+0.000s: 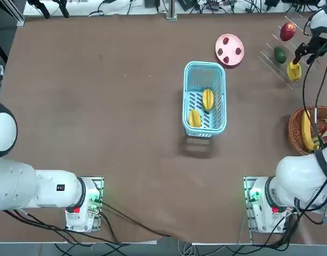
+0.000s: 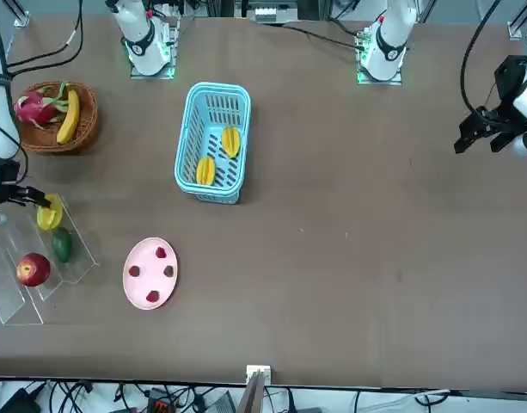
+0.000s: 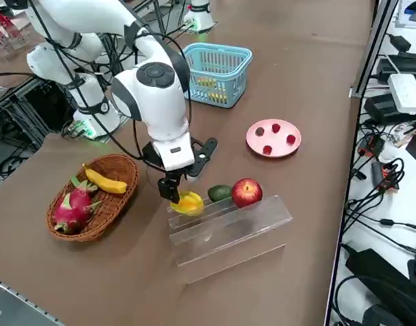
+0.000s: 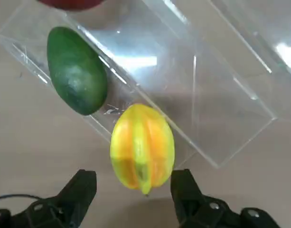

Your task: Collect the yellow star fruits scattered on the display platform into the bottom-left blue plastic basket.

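Under right gripper (image 4: pixel 134 183), basket-side arm hiddenBeneath right gripper (image 4: pixel 134 183), star fruit (image 4: pixel 143 147) part-hidden

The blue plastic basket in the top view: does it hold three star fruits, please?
No, the blue basket holds just two star fruits.

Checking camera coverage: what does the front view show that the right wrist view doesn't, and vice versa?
Front view only: blue basket with two star fruits, pink plate, wicker basket with banana and dragon fruit.
Wrist view only: nothing extra, though the open gripper around the rack's star fruit reads clearer.
Both: clear rack, green fruit, red apple.
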